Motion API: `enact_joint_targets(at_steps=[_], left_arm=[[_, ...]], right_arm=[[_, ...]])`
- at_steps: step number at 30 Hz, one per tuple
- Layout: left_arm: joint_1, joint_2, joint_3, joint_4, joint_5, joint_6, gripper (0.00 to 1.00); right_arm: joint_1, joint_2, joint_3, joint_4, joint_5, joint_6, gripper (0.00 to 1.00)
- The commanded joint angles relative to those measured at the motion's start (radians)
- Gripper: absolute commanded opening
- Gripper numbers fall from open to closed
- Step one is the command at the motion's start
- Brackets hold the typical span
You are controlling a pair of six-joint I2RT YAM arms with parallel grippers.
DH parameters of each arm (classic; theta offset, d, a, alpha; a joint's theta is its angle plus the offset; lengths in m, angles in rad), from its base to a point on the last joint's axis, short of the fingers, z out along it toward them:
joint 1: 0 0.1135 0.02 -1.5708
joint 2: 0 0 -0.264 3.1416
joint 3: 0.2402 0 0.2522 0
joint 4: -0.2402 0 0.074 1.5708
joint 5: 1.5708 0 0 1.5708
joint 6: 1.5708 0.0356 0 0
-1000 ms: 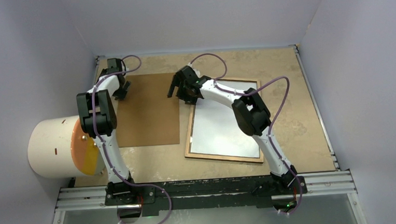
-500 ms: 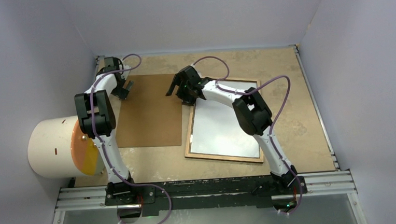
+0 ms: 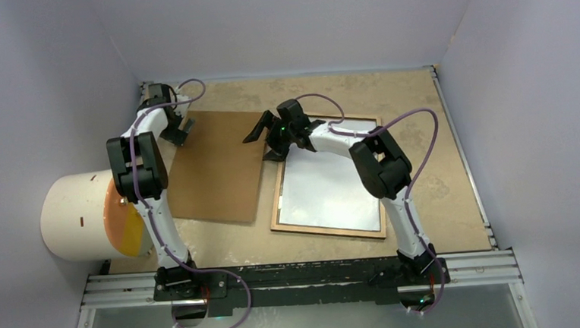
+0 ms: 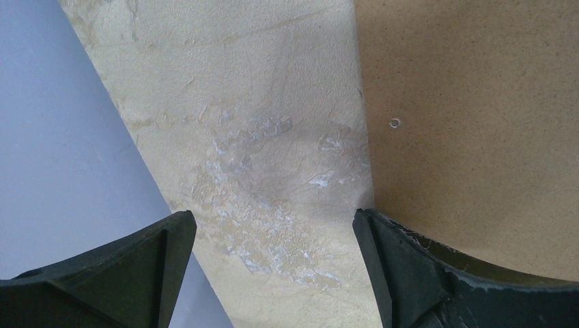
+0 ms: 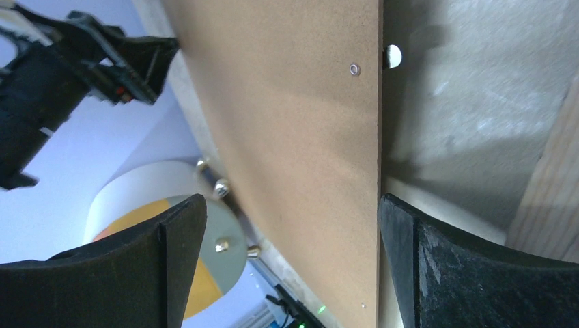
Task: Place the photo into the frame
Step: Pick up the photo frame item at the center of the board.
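R gripper point(image 3: 263, 143) & L gripper point(image 3: 181, 132) spread; frame point(image 3: 329, 230) flat, brown rim, white inside.

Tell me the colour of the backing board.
The backing board is plain brown, best seen in the top external view.

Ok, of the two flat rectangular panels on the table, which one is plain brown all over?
The backing board, the left one: uniform brown with no border. The frame to its right is white inside a wood-brown rim.
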State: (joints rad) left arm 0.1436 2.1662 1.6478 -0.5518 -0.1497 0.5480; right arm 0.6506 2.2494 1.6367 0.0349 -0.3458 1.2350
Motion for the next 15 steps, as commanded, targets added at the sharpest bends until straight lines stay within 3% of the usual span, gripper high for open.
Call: enact_joint_targets(at_steps=[1, 8, 15], left_arm=[[-0.061, 0.107, -0.087, -0.217, 0.331, -0.042, 0.96], [-0.061, 0.092, -0.104, -0.217, 0.355, -0.036, 0.95], [-0.062, 0.057, -0.092, -0.215, 0.389, -0.074, 0.95]], right_arm=[[0.052, -0.127, -0.043, 0.436, -0.158, 0.157, 0.94], [0.061, -0.202, -0.112, 0.579, -0.155, 0.186, 0.90], [0.072, -0.236, -0.125, 0.467, -0.103, 0.134, 0.83]])
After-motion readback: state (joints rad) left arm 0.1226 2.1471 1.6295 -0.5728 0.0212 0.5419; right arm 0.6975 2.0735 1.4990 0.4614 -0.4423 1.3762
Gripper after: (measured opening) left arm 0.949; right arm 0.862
